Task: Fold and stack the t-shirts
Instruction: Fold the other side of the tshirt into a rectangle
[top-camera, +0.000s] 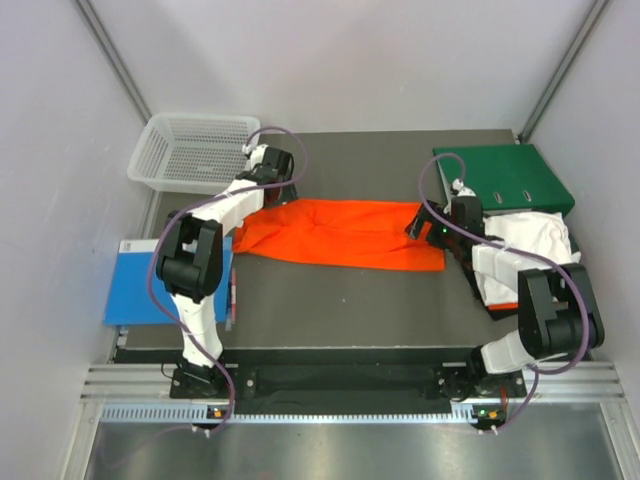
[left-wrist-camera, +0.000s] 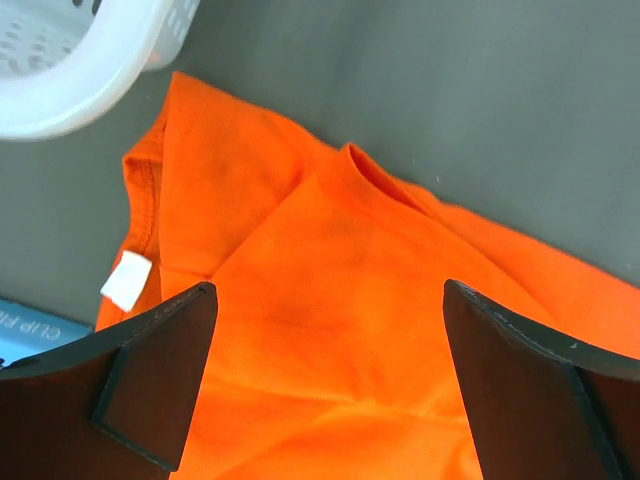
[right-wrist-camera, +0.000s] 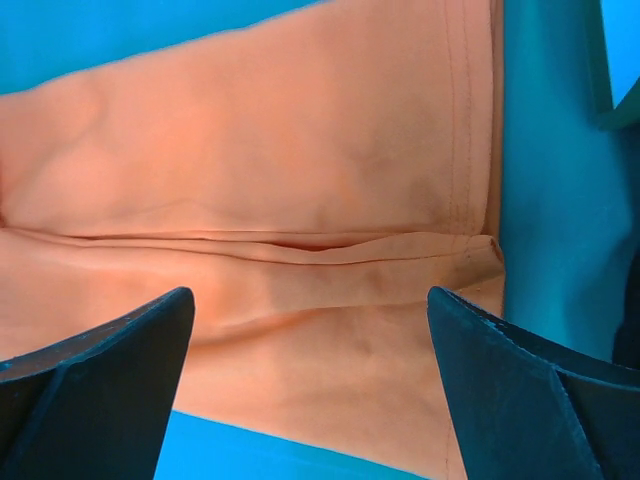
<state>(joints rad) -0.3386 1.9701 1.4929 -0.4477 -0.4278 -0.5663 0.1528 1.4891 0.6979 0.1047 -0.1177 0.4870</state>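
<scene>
Lying folded into a long strip across the middle of the desk (top-camera: 350, 300), the orange t-shirt (top-camera: 340, 232) runs left to right; your left fingers (left-wrist-camera: 150, 380) hang spread wide over its tagged end, gripping nothing; your right fingers (right-wrist-camera: 100, 370) stand equally wide over the hem end. Further out, white t-shirts (top-camera: 535, 235) lie heaped beside a green binder (top-camera: 510, 175); a white basket (top-camera: 195, 150) sits far left.
</scene>
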